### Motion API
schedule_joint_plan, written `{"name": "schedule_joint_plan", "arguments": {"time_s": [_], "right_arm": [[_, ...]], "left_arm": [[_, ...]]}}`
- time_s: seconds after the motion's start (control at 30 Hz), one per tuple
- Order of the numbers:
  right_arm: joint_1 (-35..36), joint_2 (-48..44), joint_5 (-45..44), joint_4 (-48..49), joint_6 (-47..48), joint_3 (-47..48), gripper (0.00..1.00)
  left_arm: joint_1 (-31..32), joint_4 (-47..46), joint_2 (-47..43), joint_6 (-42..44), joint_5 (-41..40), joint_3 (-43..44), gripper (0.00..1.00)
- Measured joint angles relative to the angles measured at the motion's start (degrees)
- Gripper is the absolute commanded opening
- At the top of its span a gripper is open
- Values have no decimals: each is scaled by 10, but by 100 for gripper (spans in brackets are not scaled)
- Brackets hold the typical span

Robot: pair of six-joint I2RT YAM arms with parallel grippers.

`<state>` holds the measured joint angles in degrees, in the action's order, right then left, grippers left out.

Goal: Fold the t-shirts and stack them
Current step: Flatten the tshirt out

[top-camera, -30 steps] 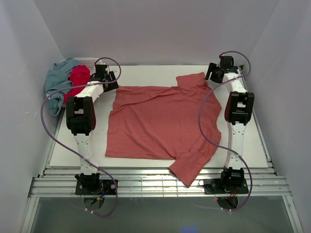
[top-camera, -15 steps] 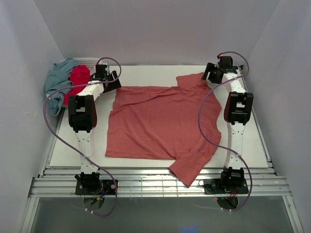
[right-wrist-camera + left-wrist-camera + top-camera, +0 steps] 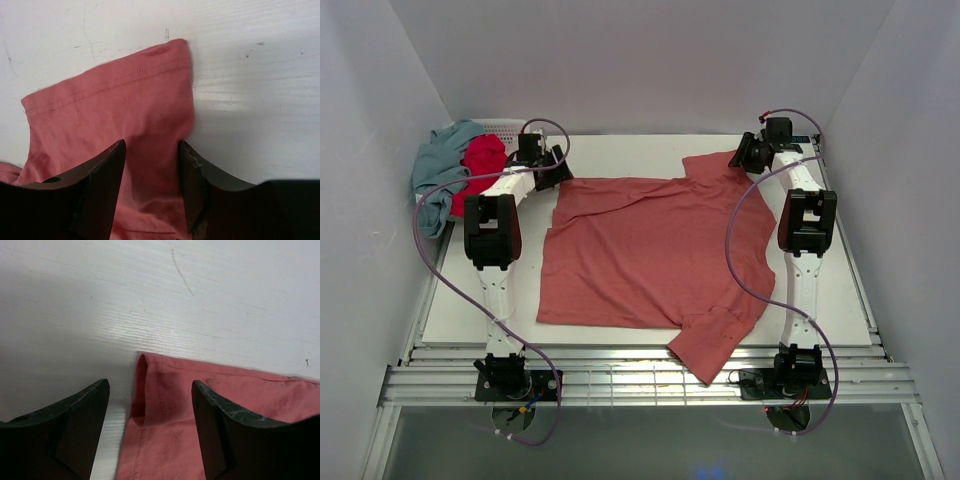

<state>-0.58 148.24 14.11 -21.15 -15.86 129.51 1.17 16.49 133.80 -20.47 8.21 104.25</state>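
The dusty salmon-red t-shirt [image 3: 650, 250] lies spread flat on the white table [image 3: 620, 150]. My left gripper [image 3: 557, 168] is open at the shirt's far left corner. In the left wrist view [image 3: 150, 384] its jaws straddle the folded-over hem corner [image 3: 150, 390] without touching it. My right gripper [image 3: 740, 160] is over the far right sleeve. In the right wrist view [image 3: 151, 144] its jaws are partly open with the sleeve [image 3: 125, 100] bunched between them. The crimson shirt [image 3: 482, 158] and the grey-blue shirt [image 3: 438, 165] lie heaped at the far left.
A white lattice basket [image 3: 505, 127] sits under the two heaped shirts at the far left corner. The near sleeve [image 3: 715, 340] hangs over the table's front edge. White walls close in the table on three sides.
My right gripper has moved left over the far sleeve. My left arm has shifted slightly right toward the hem corner. The shirt has not moved.
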Motion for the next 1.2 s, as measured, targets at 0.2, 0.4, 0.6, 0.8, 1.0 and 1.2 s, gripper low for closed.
{"name": "schedule_joint_plan", "arguments": {"time_s": [0.2,0.4,0.6,0.8,1.0,1.2], "right_arm": [[9,4,15,-1,-11,0,24],[20,5,17,-1,-16,0,10],[24,2,14,18,-12,-17,8],[24,-9,0,19,0,-27,8],[24,-48,-5,17,6,-45,8],[24,-105,-5,20,14,-48,8]], "left_arm": [[-4,-2,9,-7,3,7,55],[-10,-3,29,-17,15,28,26],[-11,-2,60,-26,36,68,4],[-10,-4,75,-31,44,92,0],[-10,-28,70,-31,41,76,0],[-10,-49,61,-27,38,56,0]]}}
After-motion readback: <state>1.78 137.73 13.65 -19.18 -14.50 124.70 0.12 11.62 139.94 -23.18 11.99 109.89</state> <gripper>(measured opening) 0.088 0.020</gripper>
